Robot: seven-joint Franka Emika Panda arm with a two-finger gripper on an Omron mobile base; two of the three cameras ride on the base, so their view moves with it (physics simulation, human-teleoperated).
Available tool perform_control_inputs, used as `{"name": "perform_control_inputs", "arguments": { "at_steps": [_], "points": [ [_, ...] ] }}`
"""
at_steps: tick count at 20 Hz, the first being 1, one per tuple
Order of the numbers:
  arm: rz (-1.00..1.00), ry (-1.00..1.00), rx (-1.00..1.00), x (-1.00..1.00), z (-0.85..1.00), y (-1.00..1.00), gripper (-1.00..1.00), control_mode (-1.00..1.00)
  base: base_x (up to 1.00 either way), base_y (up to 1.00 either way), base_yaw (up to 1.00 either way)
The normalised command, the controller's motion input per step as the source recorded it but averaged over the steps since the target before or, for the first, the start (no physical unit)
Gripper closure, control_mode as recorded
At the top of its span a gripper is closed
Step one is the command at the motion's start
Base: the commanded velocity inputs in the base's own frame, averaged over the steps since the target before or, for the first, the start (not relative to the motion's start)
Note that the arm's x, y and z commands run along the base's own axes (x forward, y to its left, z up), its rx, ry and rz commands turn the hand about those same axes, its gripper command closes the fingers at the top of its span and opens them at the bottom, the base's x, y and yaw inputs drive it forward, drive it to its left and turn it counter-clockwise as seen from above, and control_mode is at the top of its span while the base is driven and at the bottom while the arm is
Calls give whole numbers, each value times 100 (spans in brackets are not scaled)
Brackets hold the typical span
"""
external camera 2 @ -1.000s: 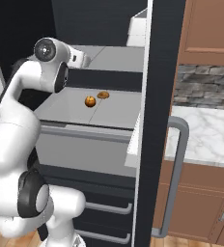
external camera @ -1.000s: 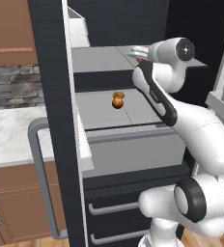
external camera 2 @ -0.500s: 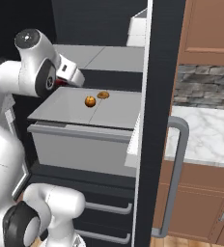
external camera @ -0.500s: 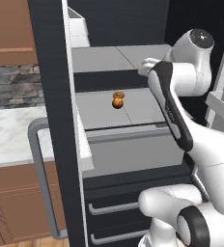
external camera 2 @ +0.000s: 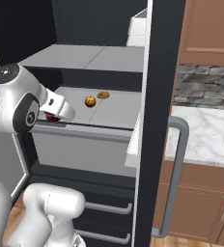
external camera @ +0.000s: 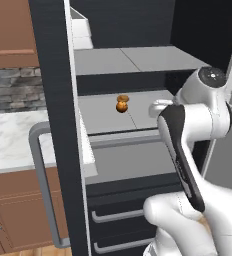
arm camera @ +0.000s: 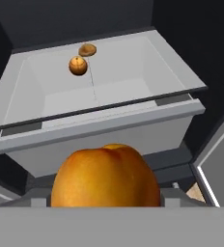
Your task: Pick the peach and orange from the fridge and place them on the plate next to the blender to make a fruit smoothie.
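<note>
The peach (arm camera: 106, 181) sits large and close at the bottom of the hand view, reddish-orange with a yellow patch, and my gripper (external camera 2: 52, 117) is shut on it. It hangs just in front of the open fridge's (external camera 2: 160, 96) middle shelf (external camera: 103, 112), at the left end of the drawer front. The orange (external camera: 121, 106) (external camera 2: 90, 101) (arm camera: 77, 65) rests on that pale grey shelf further in. A flat brown-orange disc (arm camera: 87, 49) lies right behind it. The plate and the blender are out of view.
The open black fridge door (external camera: 53, 100) with its grey bar handle (external camera: 40, 185) stands between the shelf and the marble counter (external camera 2: 205, 135). Wooden cabinets (external camera 2: 201, 202) run below the counter. Dark drawers (external camera: 123, 215) sit under the fridge's grey drawer (arm camera: 109, 130).
My arm has drawn back out of the fridge and lowered to the drawer front, carrying the peach. The orange and the disc have stayed on the shelf.
</note>
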Motion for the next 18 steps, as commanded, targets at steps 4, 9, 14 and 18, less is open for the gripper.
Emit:
{"name": "perform_control_inputs", "arguments": {
  "at_steps": [4,9,14,18],
  "points": [
    [1,-1,-1,-6,0,0,100,-100,0,0,0],
    [0,0,0,-58,0,0,100,-100,0,0,0],
    [0,0,0,0,0,0,100,100,-47,0,0],
    [0,0,0,0,0,0,100,100,-100,0,0]
  ]
}}
